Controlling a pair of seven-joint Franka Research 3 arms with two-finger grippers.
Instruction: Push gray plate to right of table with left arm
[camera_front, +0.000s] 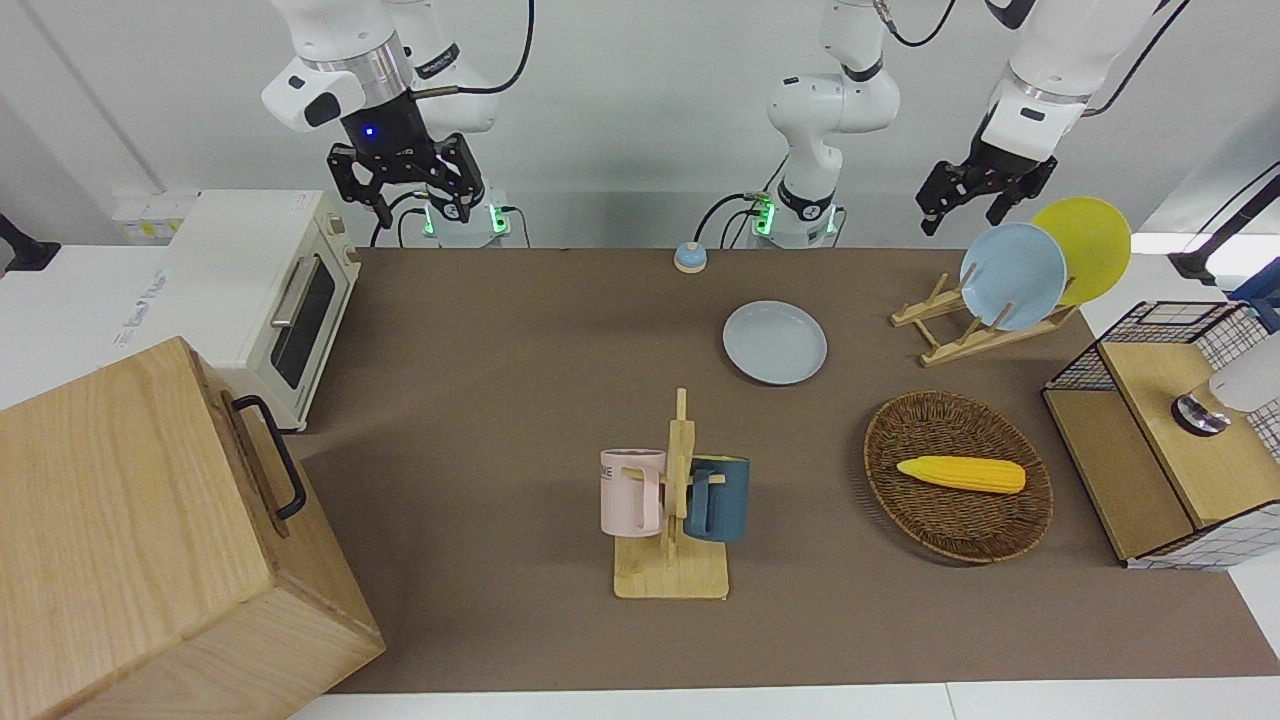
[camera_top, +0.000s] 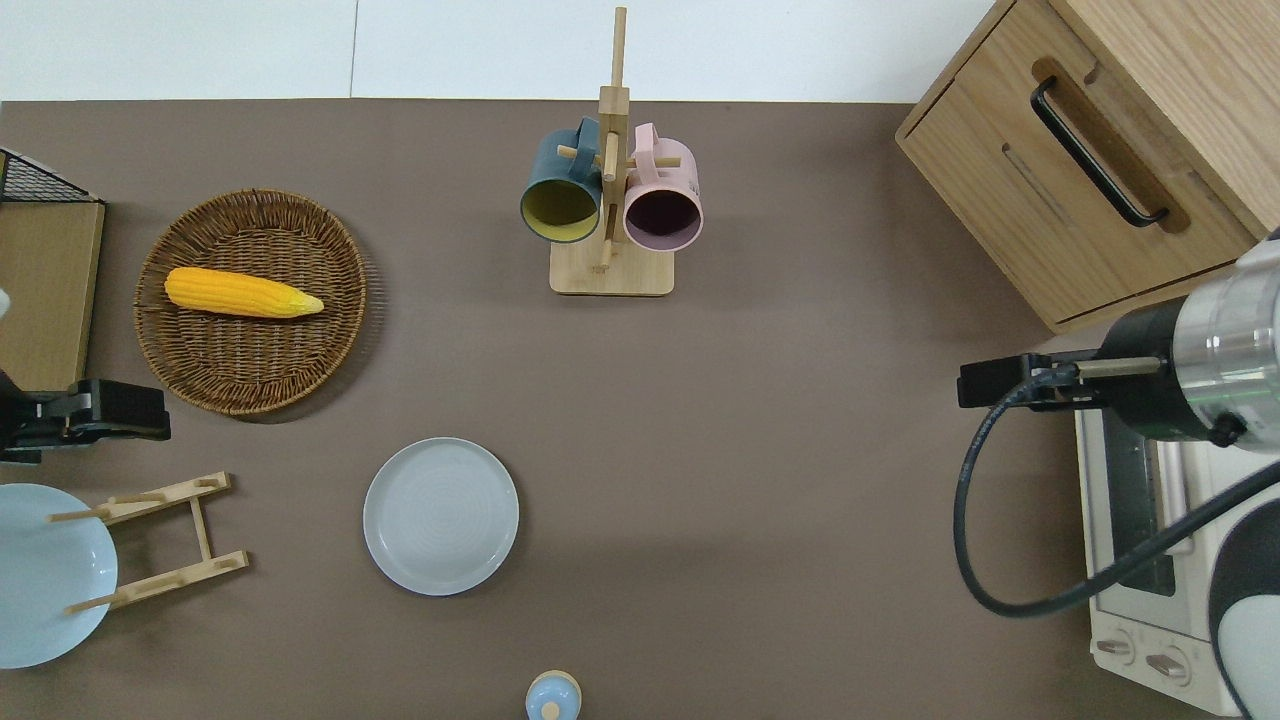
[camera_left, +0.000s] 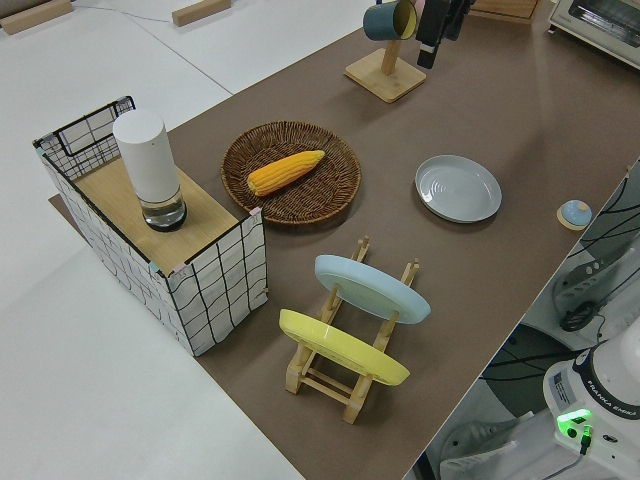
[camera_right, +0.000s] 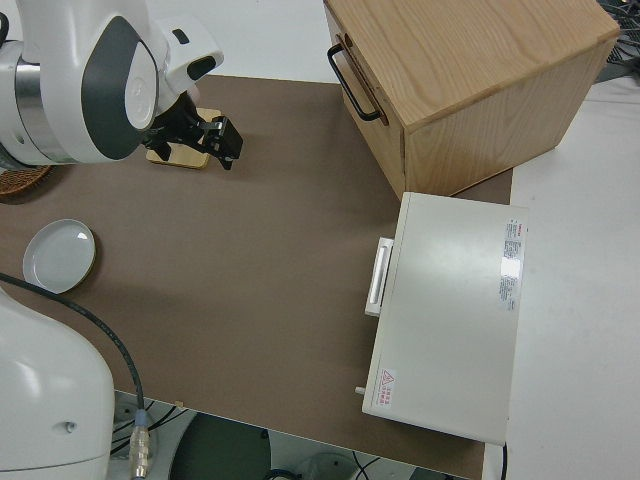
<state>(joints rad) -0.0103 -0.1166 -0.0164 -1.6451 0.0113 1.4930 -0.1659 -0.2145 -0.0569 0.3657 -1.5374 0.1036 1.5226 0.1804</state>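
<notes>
One gray plate (camera_top: 441, 516) flat on table (camera_top: 760, 420) | left tool (camera_front: 975, 195) raised, fingers spread, empty | right arm parked

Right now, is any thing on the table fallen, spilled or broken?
Nothing stands out. The gray plate lies flat on the table, both mugs hang on the mug rack, and the corn sits inside the wicker basket.

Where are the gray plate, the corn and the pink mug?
gray plate (camera_top: 441, 516): overhead view, middle of its flat inside.
corn (camera_front: 961, 474): front view, middle of the cob, lying in the wicker basket.
pink mug (camera_front: 631, 492): front view, its side wall, hanging on the wooden rack.
</notes>
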